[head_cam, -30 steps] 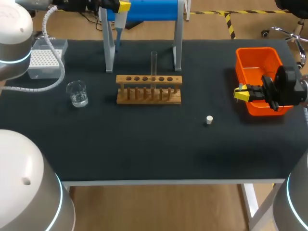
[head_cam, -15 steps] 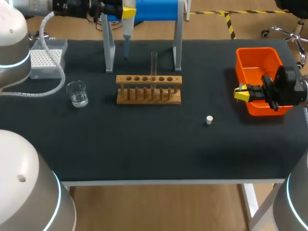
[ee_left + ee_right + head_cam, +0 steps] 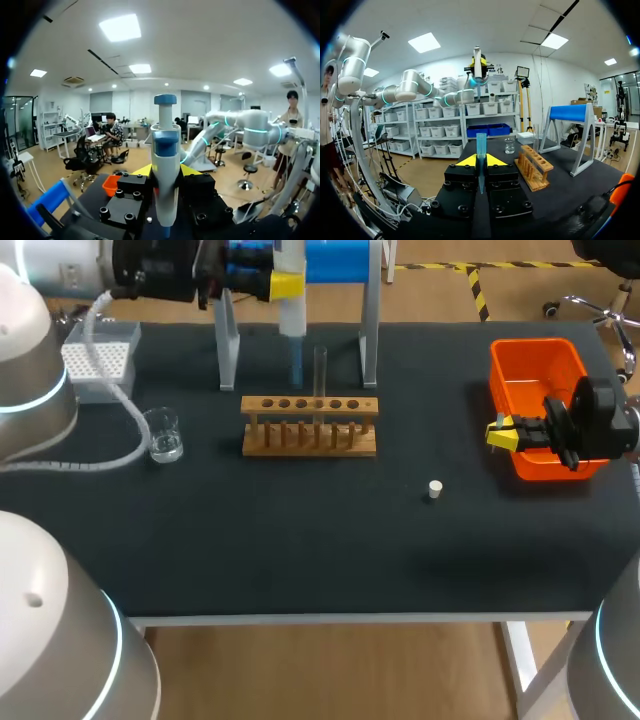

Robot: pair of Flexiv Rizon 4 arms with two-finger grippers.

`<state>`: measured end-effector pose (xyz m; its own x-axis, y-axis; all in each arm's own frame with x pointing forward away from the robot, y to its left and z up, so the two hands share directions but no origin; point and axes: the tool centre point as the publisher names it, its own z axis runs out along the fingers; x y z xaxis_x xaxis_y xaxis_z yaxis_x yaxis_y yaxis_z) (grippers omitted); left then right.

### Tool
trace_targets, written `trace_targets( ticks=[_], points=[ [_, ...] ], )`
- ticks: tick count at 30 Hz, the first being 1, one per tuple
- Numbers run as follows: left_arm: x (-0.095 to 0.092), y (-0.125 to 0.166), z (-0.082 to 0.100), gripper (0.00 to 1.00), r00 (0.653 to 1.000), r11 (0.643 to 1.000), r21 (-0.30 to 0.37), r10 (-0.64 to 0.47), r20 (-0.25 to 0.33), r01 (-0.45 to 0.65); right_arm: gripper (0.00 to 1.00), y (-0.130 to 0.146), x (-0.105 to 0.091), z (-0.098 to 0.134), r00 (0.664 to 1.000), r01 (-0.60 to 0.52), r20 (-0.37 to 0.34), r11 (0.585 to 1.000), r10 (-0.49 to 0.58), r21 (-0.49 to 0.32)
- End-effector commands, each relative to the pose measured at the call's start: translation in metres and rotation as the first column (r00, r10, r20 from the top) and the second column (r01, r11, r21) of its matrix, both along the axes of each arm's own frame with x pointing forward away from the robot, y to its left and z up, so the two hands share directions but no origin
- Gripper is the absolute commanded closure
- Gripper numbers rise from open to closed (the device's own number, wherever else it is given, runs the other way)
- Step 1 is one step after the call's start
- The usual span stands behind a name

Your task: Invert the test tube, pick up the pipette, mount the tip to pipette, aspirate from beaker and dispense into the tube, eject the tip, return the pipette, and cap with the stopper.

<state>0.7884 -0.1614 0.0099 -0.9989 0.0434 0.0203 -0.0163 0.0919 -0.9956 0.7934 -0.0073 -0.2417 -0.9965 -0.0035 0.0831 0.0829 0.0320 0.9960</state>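
Note:
My left gripper (image 3: 285,286) is shut on the white and blue pipette (image 3: 292,310) at the back of the table. The pipette's blue lower end hangs just left of the glass test tube (image 3: 320,370). That tube stands upright in the wooden rack (image 3: 310,426). In the left wrist view the pipette (image 3: 165,165) stands upright between the yellow fingertips (image 3: 142,170). My right gripper (image 3: 499,432) hovers at the near left edge of the orange bin (image 3: 530,360). In the right wrist view this gripper (image 3: 480,160) is shut on a thin translucent blue tip (image 3: 481,145). The white stopper (image 3: 434,489) lies on the mat.
A glass beaker (image 3: 160,435) with a little liquid stands left of the rack. The tip box (image 3: 95,362) sits at the back left. The pipette stand with its blue bar (image 3: 340,260) straddles the back behind the rack.
My left arm has carried the pipette to the right, from beside the stand's left leg to just beside the test tube. The right arm has not moved.

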Motion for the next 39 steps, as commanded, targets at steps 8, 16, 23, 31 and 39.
trace_targets(
  ticks=[8, 16, 23, 31, 39],
  points=[
    [-0.038, 0.003, -0.010, 1.00, 0.999, 0.999, -0.023, 0.024, -0.026, -0.025, 1.00, 0.000, -0.001, 0.000, 1.000, 0.002, 0.001, 1.000, -0.002, -0.002],
    [-0.042, 0.002, -0.007, 1.00, 0.999, 0.999, -0.029, 0.015, 0.046, -0.014, 1.00, 0.000, -0.001, 0.000, 1.000, 0.002, 0.001, 1.000, -0.002, -0.002],
    [-0.039, 0.001, -0.005, 1.00, 0.998, 1.000, -0.016, 0.005, 0.059, -0.005, 1.00, 0.000, -0.001, 0.000, 1.000, 0.002, 0.001, 1.000, -0.002, -0.002],
    [-0.038, 0.001, -0.004, 1.00, 0.998, 1.000, -0.011, 0.008, 0.058, -0.007, 1.00, 0.000, -0.001, 0.000, 1.000, 0.002, 0.001, 1.000, -0.002, -0.002],
    [-0.038, 0.001, -0.004, 1.00, 0.998, 1.000, -0.011, 0.008, 0.058, -0.007, 1.00, 0.000, -0.001, 0.000, 1.000, 0.002, 0.001, 1.000, -0.002, -0.002]
  ],
)
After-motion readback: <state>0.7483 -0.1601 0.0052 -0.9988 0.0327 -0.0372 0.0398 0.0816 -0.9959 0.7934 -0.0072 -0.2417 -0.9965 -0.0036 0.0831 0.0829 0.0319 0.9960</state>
